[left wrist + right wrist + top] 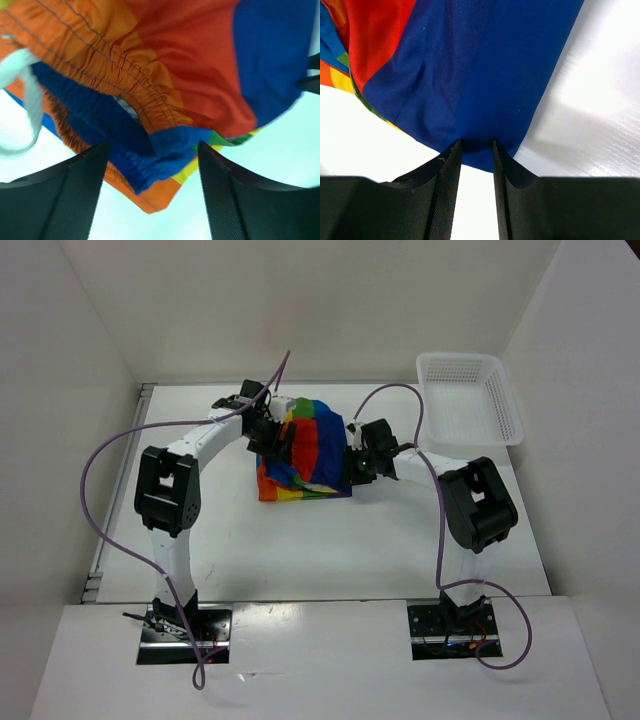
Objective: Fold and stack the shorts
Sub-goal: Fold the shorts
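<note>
A: Where are the shorts (305,455)?

B: Bunched in a loose heap mid-table (330,550), between the two arms and well apart from the white mesh basket (505,405) at the far right corner.

A: And the fingers?

B: The left gripper (152,145) is spread wide. The gathered orange waistband (125,80) and a white drawstring (30,100) hang just in front of it, nothing clamped. The right gripper (477,145) is nearly closed, and its tips are still apart over the edge of a blue panel.

A: How will the cloth behave?

B: I'd judge it thin, light and limp. It drapes and wrinkles, so it will sag from any single pinch and won't keep a crease unless it is laid flat. It looks smooth enough to slide on the table.

A: Best place to take hold?

B: The elastic waistband, I think: thicker, ruched, less likely to slip out. One grip there and one on the hem should spread it. Avoid the drawstring; it would only pull loose.
</note>
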`<move>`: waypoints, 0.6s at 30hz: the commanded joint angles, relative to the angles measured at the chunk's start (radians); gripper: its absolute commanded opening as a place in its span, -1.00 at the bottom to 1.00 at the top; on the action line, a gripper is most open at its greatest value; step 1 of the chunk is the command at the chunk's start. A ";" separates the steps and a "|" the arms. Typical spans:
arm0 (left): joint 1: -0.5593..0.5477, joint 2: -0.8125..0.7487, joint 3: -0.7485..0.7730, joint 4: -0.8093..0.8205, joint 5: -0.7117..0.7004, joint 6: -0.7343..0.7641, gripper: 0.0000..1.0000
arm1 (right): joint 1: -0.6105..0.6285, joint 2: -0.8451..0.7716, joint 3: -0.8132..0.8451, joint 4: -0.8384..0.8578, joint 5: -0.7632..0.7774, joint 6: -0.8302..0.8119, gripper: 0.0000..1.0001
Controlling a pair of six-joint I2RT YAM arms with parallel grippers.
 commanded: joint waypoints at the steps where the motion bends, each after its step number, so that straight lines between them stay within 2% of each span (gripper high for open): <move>1: -0.014 0.041 0.022 -0.002 -0.045 0.004 0.54 | -0.007 -0.026 -0.012 0.047 0.013 0.010 -0.28; 4: -0.014 0.062 0.022 0.017 -0.054 0.004 0.40 | -0.007 -0.026 -0.021 0.047 0.039 0.010 -0.28; 5: -0.014 0.062 0.008 0.017 -0.044 0.004 0.23 | -0.007 -0.026 -0.021 0.047 0.057 0.010 -0.28; 6: -0.023 0.062 -0.001 0.017 -0.044 0.004 0.14 | -0.007 -0.026 -0.021 0.047 0.068 0.010 -0.20; 8: -0.023 0.062 -0.028 0.017 -0.044 0.004 -0.06 | -0.007 -0.026 -0.021 0.056 0.097 0.021 -0.17; 9: -0.023 0.053 -0.065 0.026 -0.044 0.004 -0.32 | -0.007 -0.026 -0.021 0.056 0.117 0.021 -0.14; 11: -0.023 0.039 -0.097 0.038 -0.044 0.004 -0.52 | -0.007 -0.026 -0.021 0.056 0.117 0.021 -0.02; 12: -0.023 0.023 -0.128 0.038 -0.044 0.004 -0.69 | -0.007 -0.026 -0.021 0.056 0.126 0.031 0.04; 13: -0.023 0.013 -0.140 0.038 -0.044 0.004 -0.72 | -0.007 -0.026 -0.021 0.056 0.127 0.031 0.18; 18: -0.023 -0.028 -0.187 0.050 -0.019 0.004 -0.88 | -0.007 -0.026 -0.041 0.068 0.019 0.063 0.26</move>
